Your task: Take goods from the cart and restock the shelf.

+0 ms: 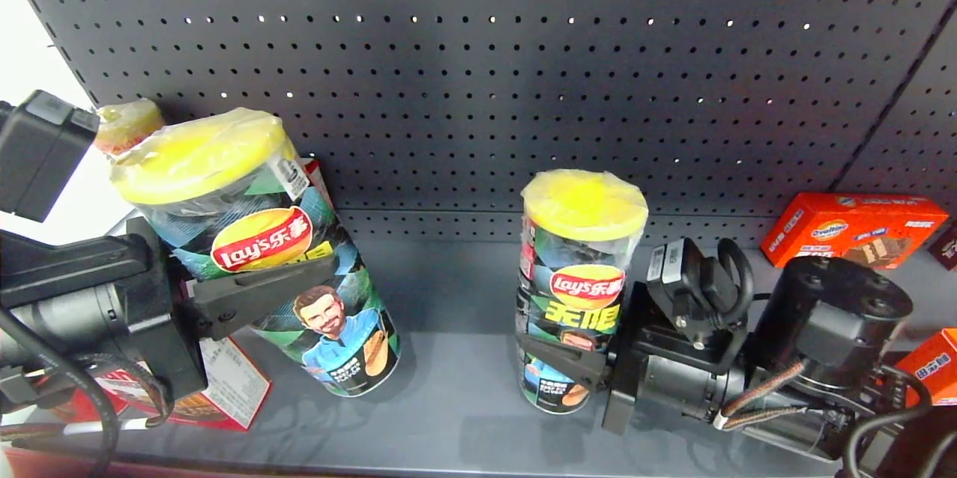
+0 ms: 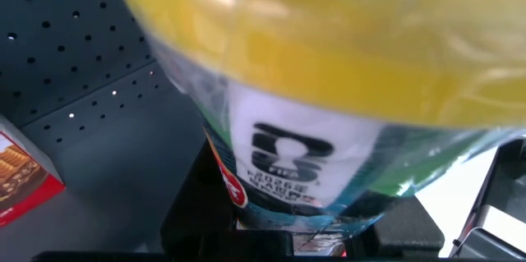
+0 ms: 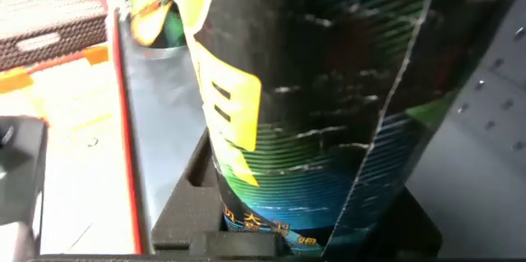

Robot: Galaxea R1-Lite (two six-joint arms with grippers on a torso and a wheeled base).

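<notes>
The left gripper [image 1: 273,272] is clamped round the middle of the tilted can [image 1: 258,239]. Its lid leans left, likely so the base can be eased down onto the shelf [image 1: 448,403]. Whether the base already touches is hard to tell. A second yellow lid [image 1: 127,123] peeks out behind it, mostly hidden, and a flat box [image 1: 232,384] lies under the arm, partly covered. Further right, the right gripper [image 1: 561,347] grips the upright can [image 1: 587,287] low down. That can appears to stand on the shelf, ready for release. An orange box [image 1: 852,227] lies at the far right.
</notes>
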